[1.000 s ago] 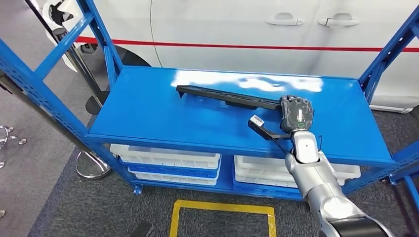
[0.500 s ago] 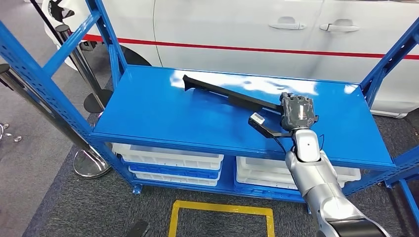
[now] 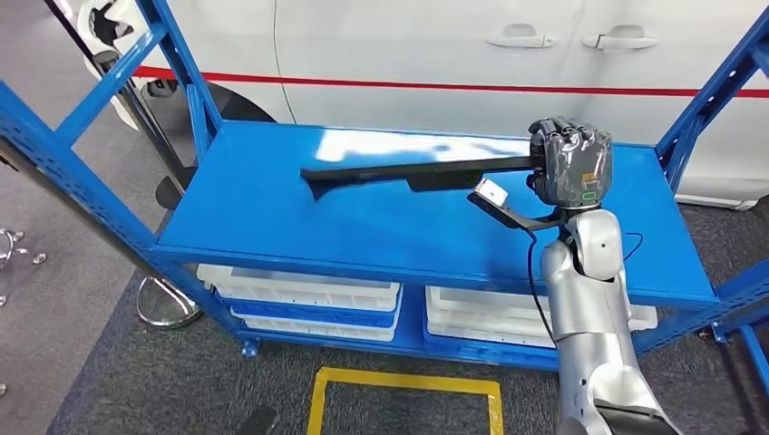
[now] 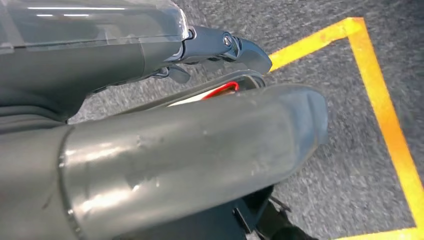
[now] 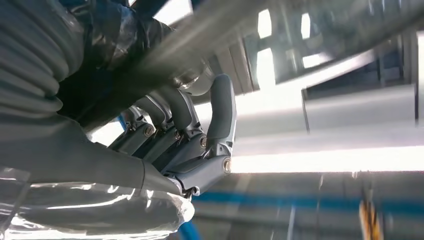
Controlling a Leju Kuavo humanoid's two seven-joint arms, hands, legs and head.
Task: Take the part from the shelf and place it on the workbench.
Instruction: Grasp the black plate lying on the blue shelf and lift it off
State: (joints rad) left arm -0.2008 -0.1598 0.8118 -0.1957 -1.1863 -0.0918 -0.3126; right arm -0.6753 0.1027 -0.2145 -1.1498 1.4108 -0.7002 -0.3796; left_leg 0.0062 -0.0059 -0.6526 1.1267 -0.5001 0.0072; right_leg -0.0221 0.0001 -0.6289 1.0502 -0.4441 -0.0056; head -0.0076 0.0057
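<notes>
Right robot hand [image 3: 569, 163] gripping part [image 3: 413, 172] — fingers [image 5: 220, 115] blurred, seemingly above shelf [image 3: 272, 217]

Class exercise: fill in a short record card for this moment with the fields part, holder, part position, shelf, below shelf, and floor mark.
part: long black part
holder: right robot hand grips its right end
part position: raised above the shelf top, reaching left
shelf: blue metal shelf, white car behind it
below shelf: white trays on the lower level
floor mark: yellow outline on grey carpet
left robot hand: hangs over the floor, holds nothing
</notes>
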